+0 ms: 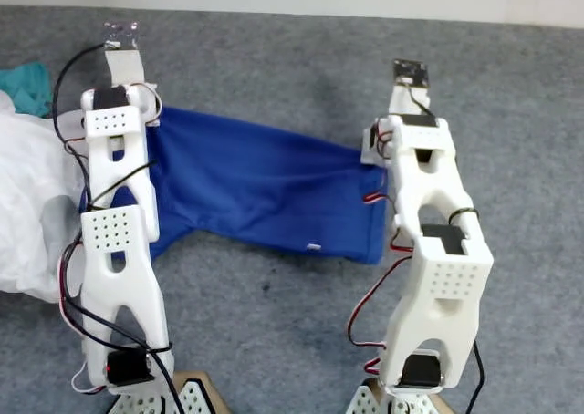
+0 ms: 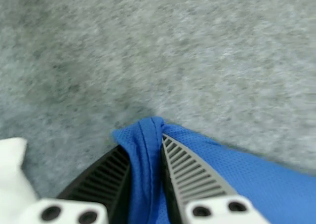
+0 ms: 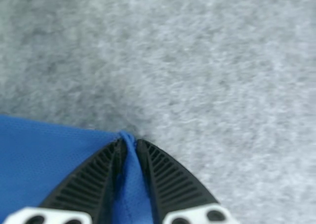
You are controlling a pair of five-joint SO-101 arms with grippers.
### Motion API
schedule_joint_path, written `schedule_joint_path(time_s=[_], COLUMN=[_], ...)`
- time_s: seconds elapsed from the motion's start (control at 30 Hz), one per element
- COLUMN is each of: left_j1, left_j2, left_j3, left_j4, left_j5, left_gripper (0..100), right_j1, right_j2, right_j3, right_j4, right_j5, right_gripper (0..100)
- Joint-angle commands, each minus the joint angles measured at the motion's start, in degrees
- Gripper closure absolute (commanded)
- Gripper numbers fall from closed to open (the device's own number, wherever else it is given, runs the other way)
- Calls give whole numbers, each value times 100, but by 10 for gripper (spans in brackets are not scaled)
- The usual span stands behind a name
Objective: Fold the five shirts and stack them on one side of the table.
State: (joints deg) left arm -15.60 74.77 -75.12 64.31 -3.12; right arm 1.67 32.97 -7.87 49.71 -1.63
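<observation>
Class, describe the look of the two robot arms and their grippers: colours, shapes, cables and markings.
Both the left arm and right arm are white plastic shells with slots and grids of small holes, black motors at joints, and loose black and red cables. The left gripper has one black and one grey ribbed, pointed finger; the right gripper has two black ones.

Count: 2 arms, left arm (image 1: 114,241) and right arm (image 1: 433,250). 2 grippers: left gripper (image 2: 145,144), right gripper (image 3: 128,144). 1 blue shirt (image 1: 265,181). 1 white cloth heap (image 1: 27,204), pieces inside unclear. 1 teal cloth (image 1: 27,84).
</observation>
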Motion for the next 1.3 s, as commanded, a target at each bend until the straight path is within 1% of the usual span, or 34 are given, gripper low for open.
schedule_joint_path(time_s=[0.0, 0.2, 0.27, 0.37, 0.57, 0.6, 0.63, 0.7, 0.77, 0.87, 0.93, 1.03, 1.13, 1.2, 1.27], left_j1=[295, 382, 426, 523, 558, 549, 549, 532, 488, 347, 259, 154, 145, 163, 224], left_j2=[-48, -40, -31, -31, -31, -31, -31, -31, -40, -75, -101, -110, -127, -145, -277], left_j3=[-497, -1297, -1402, -1262, -796, -708, -629, -523, -532, -549, -602, -1182, -1745, -2079, -2026], left_j4=[-62, -62, -211, -651, -1090, -1160, -1231, -1310, -1310, -1327, -1327, -1213, -545, 9, 334], left_j5=[70, 70, 70, 70, 70, 62, 62, 53, 35, 35, 35, 35, 53, 62, 62], left_gripper=[952, 957, 968, 970, 969, 968, 964, 932, 877, 787, 746, 719, 719, 719, 719], right_j1=[549, 769, 848, 884, 971, 963, 936, 840, 769, 725, 646, 620, 602, 567, 541], right_j2=[-31, -31, -31, -31, -22, -22, -22, -31, -31, -66, -66, -66, -75, -75, -75], right_j3=[-365, -673, -778, -813, -813, -813, -813, -769, -778, -822, -1059, -1367, -1657, -1895, -2088], right_j4=[-4, -4, -4, -4, -4, -4, 22, 31, 31, -4, 31, 48, 426, 734, 980], right_j5=[-26, -26, -35, -35, -26, -18, 79, 396, 440, 448, 440, 440, 396, 167, 18], right_gripper=[991, 991, 991, 991, 988, 976, 943, 849, 779, 775, 789, 827, 875, 910, 947])
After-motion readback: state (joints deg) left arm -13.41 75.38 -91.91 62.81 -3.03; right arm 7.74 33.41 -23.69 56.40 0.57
